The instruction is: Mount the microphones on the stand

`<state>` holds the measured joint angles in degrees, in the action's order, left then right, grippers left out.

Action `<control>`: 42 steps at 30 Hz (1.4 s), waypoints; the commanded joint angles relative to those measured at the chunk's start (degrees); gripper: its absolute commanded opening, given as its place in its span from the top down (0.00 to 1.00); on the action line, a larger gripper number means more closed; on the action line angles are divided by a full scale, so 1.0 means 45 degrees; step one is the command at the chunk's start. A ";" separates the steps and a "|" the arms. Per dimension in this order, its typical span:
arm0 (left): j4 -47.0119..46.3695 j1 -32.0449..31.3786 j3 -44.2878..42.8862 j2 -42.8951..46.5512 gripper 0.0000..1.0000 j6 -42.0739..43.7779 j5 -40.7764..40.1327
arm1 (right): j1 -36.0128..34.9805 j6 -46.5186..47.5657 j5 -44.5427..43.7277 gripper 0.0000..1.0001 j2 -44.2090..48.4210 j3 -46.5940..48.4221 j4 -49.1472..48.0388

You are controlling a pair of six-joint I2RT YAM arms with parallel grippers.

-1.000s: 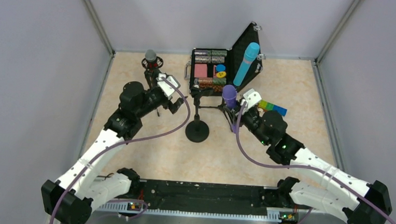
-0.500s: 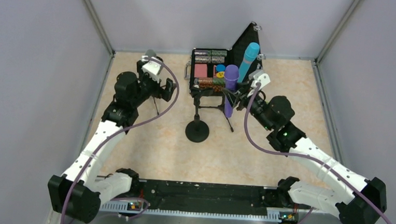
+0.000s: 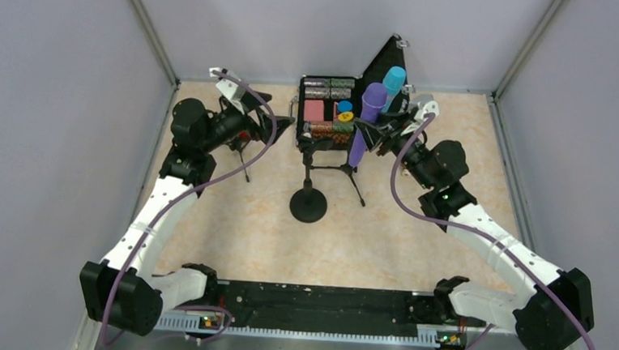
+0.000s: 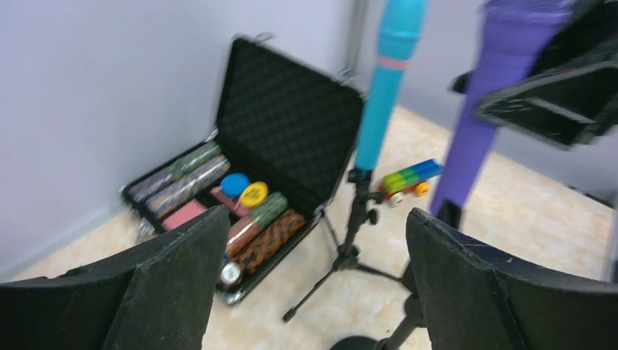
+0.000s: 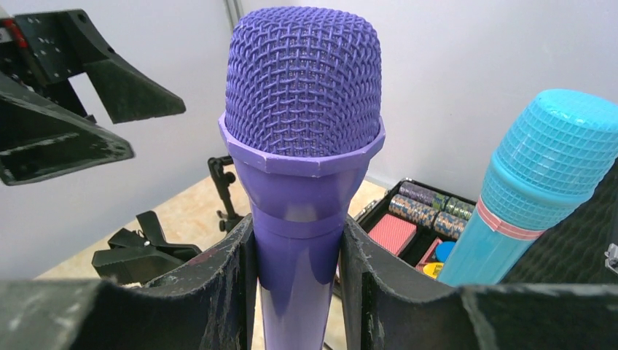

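Note:
My right gripper (image 3: 376,130) is shut on the purple microphone (image 3: 369,106) and holds it upright in the air, head up, above the black stand with a round base (image 3: 308,204). In the right wrist view the pads (image 5: 233,284) clamp its handle (image 5: 302,131). The light blue microphone (image 3: 392,81) stands upright on a tripod stand (image 4: 357,226) just behind it; it also shows in the right wrist view (image 5: 532,182). My left gripper (image 3: 281,126) is open and empty, raised at the left, its jaws wide apart (image 4: 321,284). The red microphone is hidden behind my left arm.
An open black case (image 3: 326,111) of poker chips and cards lies at the back centre, its lid upright. A multicoloured toy-brick car (image 4: 409,177) lies on the floor to the right. A second tripod stand (image 3: 246,169) is under my left arm. A black clip (image 5: 142,251) sits on top of the round-based stand.
My right gripper has lifted the purple microphone up and toward the back, next to the blue one. My left arm has risen and swung back, now covering the red microphone.

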<state>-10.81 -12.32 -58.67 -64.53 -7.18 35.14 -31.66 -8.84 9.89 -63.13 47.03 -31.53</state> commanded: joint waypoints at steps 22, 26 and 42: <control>0.0071 -0.1220 -0.0418 -0.0171 0.06 0.2570 0.4286 | 0.0321 -0.0423 0.1306 1.00 -0.1265 0.1536 -0.2592; 0.0661 -0.1597 -0.0327 -0.0047 0.07 0.3127 0.3575 | 0.0314 -0.0659 0.1318 1.00 -0.1273 0.1453 -0.2907; 0.1699 -0.2711 -0.0096 -0.0088 0.06 0.4468 0.1575 | 0.0310 -0.1240 0.1152 1.00 -0.1344 0.1344 -0.2941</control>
<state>-2.70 -24.12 -58.94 -65.89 11.11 44.12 -30.94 -13.32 14.39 -69.14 51.44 -40.80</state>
